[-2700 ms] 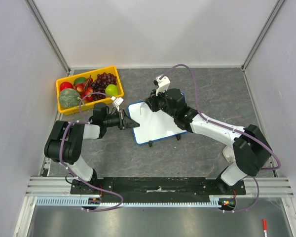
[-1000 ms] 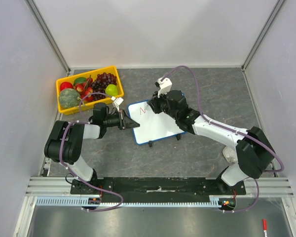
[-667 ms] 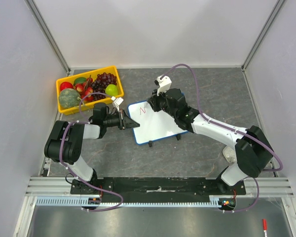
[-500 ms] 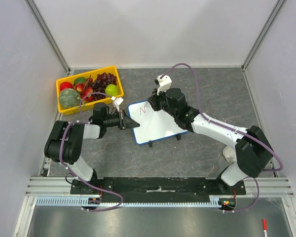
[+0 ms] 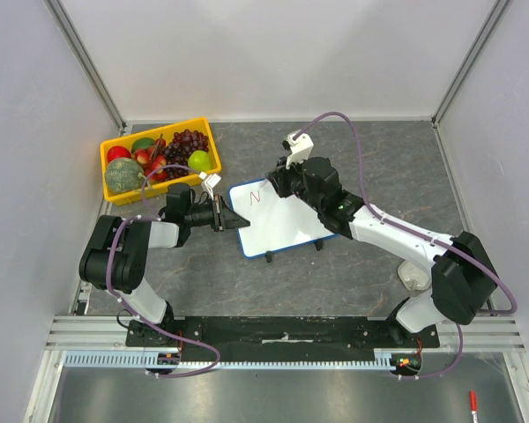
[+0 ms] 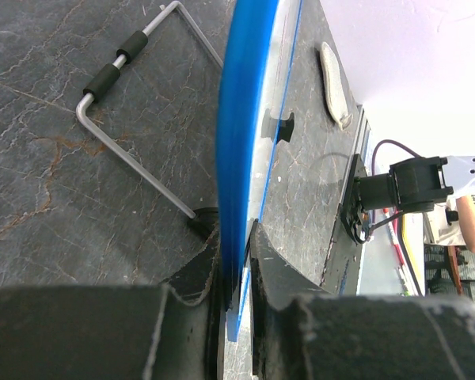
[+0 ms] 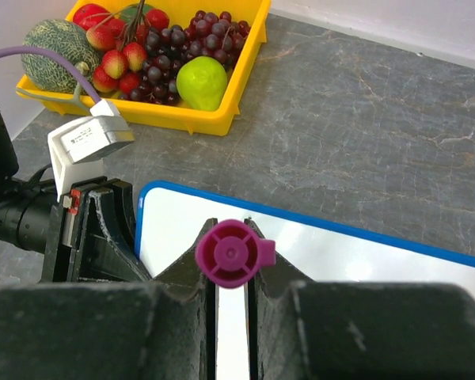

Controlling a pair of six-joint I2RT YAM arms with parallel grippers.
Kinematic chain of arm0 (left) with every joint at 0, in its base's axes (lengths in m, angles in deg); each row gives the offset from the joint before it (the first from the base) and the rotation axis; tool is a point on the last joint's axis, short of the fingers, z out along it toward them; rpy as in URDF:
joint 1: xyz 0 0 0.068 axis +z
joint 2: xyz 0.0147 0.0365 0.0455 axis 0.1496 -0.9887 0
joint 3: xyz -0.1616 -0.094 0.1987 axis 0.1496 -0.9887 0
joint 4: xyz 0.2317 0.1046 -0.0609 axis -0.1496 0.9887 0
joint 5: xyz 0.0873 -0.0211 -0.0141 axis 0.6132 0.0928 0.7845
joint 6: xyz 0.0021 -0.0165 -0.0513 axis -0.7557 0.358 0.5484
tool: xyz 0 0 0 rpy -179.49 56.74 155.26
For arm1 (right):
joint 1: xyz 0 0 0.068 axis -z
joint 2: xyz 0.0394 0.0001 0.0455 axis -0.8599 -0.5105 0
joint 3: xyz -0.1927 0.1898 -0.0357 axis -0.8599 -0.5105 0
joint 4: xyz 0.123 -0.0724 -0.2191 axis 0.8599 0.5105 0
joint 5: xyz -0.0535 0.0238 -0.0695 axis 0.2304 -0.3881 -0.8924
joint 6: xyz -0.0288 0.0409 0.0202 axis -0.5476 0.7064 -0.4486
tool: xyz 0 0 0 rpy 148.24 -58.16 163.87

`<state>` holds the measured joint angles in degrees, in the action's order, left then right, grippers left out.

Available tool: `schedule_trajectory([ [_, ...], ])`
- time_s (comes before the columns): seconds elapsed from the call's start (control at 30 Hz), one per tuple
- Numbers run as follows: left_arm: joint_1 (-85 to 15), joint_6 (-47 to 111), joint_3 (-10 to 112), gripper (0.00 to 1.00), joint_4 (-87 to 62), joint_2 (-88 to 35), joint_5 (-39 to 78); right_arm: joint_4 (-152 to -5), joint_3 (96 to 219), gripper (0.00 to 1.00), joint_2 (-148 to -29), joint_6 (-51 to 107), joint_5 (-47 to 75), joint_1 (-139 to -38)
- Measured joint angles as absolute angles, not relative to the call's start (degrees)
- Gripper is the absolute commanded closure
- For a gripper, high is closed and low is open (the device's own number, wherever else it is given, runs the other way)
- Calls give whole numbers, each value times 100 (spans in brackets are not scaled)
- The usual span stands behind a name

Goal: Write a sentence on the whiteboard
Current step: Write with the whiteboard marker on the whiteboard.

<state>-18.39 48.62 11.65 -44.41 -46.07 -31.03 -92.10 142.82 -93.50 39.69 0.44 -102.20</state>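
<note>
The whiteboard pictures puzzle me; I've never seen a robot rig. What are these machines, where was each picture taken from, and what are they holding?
Two robot arms are bolted at the near edge of a grey table. The wide picture looks down from above; the other two come from a camera on each wrist. The left gripper clamps the whiteboard by its blue edge. The right gripper holds a marker, seen end-on, over the board, where a red "N" is written. A yellow tray of fruit sits nearby.
</note>
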Motion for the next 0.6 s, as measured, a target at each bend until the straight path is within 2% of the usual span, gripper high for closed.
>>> schedule_trajectory([
  [0.6, -1839, 4853, 1165, 98, -4441, -4607, -3105, -9245, 13845, 100, -9302, 4115, 287, -10216],
])
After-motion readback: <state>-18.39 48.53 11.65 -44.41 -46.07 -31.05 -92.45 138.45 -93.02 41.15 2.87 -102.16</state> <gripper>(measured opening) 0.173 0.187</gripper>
